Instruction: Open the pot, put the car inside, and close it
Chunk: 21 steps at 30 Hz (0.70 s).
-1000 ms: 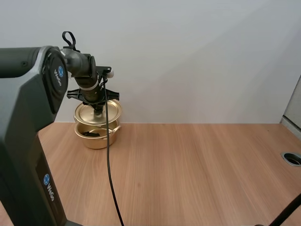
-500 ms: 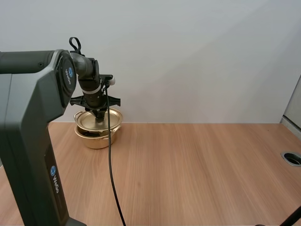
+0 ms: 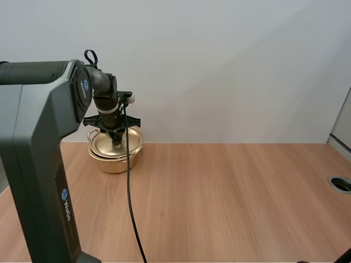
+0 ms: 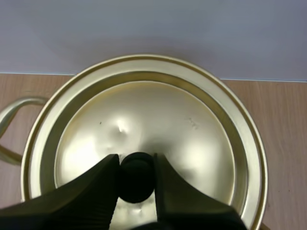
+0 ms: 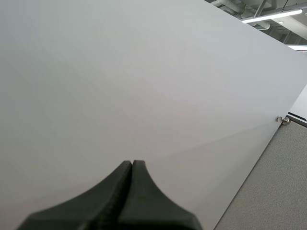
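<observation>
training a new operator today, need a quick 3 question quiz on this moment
1. True or false: the right gripper holds the lid.
2. The left gripper is shut on: A) a pot handle B) the lid's knob C) nothing
3. Fill in: the pot is ___ in colour.
Key: 1 false; 2 B; 3 gold.
</observation>
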{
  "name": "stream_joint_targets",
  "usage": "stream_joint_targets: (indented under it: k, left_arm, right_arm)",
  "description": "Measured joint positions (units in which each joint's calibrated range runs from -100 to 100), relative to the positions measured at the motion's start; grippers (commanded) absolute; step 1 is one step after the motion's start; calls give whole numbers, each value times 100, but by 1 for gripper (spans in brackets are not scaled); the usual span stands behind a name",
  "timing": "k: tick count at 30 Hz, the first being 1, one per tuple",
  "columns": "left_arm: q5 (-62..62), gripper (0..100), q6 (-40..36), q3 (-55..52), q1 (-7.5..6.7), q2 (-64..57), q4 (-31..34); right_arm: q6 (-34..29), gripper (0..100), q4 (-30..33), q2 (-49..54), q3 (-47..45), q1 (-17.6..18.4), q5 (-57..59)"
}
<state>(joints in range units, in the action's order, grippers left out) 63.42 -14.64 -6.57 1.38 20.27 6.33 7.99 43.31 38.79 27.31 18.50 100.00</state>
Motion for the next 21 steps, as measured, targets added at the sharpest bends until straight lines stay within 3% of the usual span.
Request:
stream_joint_targets:
  k: [14, 17, 21]
  left_arm:
    - [116, 2, -32, -12, 0, 194, 86]
    - [258, 19, -32, -12, 0, 194, 171]
    - [397, 58, -32, -12, 0, 170, 371]
  right_arm:
    - [0, 0, 0, 0, 0, 0, 0]
    - [0, 0, 0, 0, 0, 0, 0]
    - [0, 0, 0, 0, 0, 0, 0]
